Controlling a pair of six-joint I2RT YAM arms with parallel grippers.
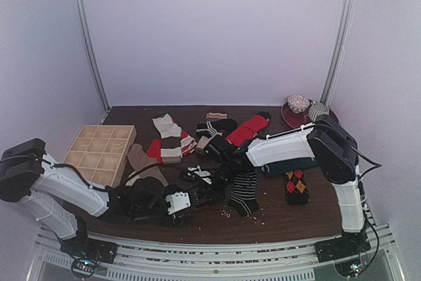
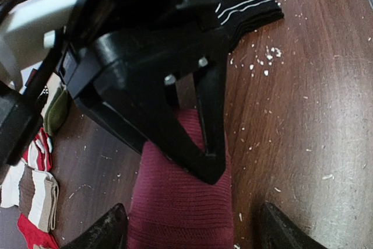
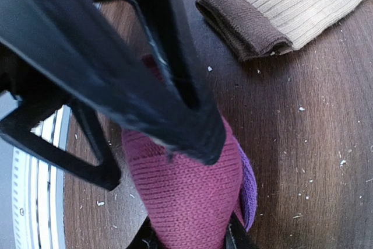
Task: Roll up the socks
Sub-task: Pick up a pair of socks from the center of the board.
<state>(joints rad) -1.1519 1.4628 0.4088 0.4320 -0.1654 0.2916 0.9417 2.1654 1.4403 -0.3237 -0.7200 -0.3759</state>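
Note:
A magenta-purple sock (image 2: 180,202) lies on the dark wooden table between both grippers. My left gripper (image 2: 189,234) is open, with its fingertips (image 2: 111,231) either side of the sock. My right gripper (image 3: 189,240) is shut on the same sock (image 3: 186,196), which bulges out between its fingers. In the top view the left gripper (image 1: 197,195) and right gripper (image 1: 209,177) meet near the table's front middle and hide the sock. A black-and-white striped sock (image 1: 243,192), an argyle sock (image 1: 296,185), a red sock (image 1: 248,129), a cream-striped sock (image 1: 170,139) and a tan sock (image 1: 141,162) lie around them.
A wooden box with several compartments (image 1: 99,153) stands at the left. A red plate (image 1: 289,115) with rolled socks sits at the back right. A dark teal sock (image 1: 289,166) lies under the right arm. A tan sock with a brown cuff (image 3: 280,10) lies beyond the grippers.

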